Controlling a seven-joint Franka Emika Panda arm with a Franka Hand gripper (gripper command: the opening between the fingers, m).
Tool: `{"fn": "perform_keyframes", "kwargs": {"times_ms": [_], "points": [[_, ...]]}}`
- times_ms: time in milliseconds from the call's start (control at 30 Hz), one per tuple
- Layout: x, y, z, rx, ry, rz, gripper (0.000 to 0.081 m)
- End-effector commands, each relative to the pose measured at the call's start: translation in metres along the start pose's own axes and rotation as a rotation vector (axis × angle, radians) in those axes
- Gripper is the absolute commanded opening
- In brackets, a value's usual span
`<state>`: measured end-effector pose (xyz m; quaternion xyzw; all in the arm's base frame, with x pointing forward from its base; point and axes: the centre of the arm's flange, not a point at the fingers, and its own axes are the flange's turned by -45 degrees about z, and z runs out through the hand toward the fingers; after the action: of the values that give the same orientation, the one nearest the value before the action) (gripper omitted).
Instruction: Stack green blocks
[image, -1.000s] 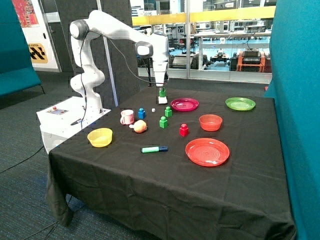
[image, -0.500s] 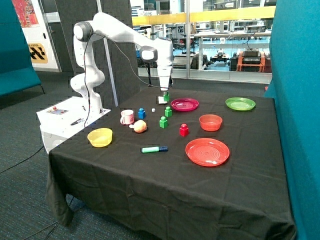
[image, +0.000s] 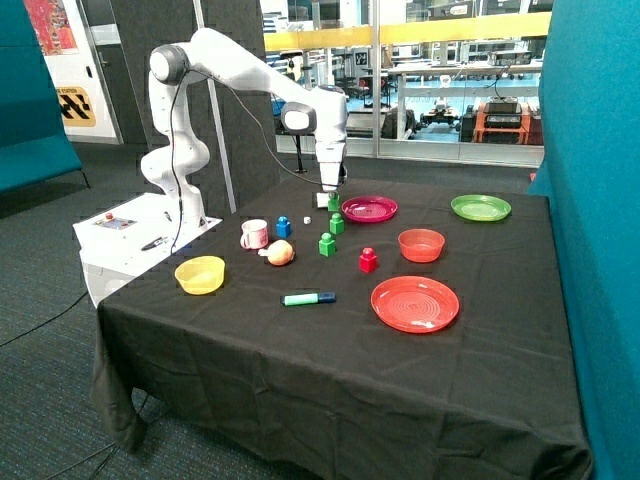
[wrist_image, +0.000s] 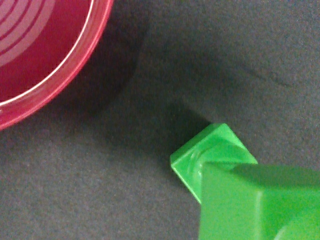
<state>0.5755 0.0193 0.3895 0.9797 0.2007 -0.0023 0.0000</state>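
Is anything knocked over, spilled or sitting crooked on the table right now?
Nothing stands out. The gripper carries a green block just above another green block beside the magenta plate. The third green block, red block and pink mug stand upright.

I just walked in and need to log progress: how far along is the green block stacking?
Nothing is stacked yet. In hand: the gripper holds one green block just above a second green block beside the magenta plate, apparently about to set it down. Left: finishing that placement, then adding the third green block, standing alone near the red block.
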Motion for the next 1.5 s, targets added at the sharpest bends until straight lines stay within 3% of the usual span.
{"fn": "perform_keyframes", "kwargs": {"times_ms": [0, 1467], "points": [[0.0021, 0.0003, 0.0069, -0.0009, 0.0044, -0.011, 0.0000], [-0.0004, 0.0022, 0.0106, -0.0010, 0.0044, -0.039, 0.0000]]}}
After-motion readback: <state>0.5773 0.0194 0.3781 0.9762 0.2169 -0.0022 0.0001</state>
